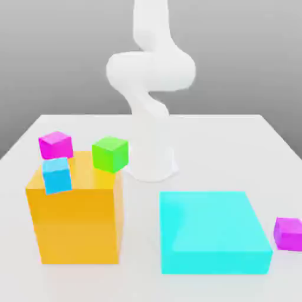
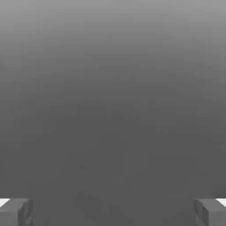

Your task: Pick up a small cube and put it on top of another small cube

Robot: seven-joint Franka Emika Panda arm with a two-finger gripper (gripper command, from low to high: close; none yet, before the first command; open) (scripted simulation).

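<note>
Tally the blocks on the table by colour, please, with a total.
Magenta small cubes: 2
Green small cube: 1
Sky-blue small cube: 1
Orange large block: 1
Cyan flat block: 1
Total: 6

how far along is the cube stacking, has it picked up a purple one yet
Nothing looks done yet. The two purple cubes lie far apart: one on the orange block at the exterior view's left, the other on the table beside the flat cyan block. In hand: nothing; the gripper is open and empty. Left: grasp one cube, carry it over, set it on the other.
</note>
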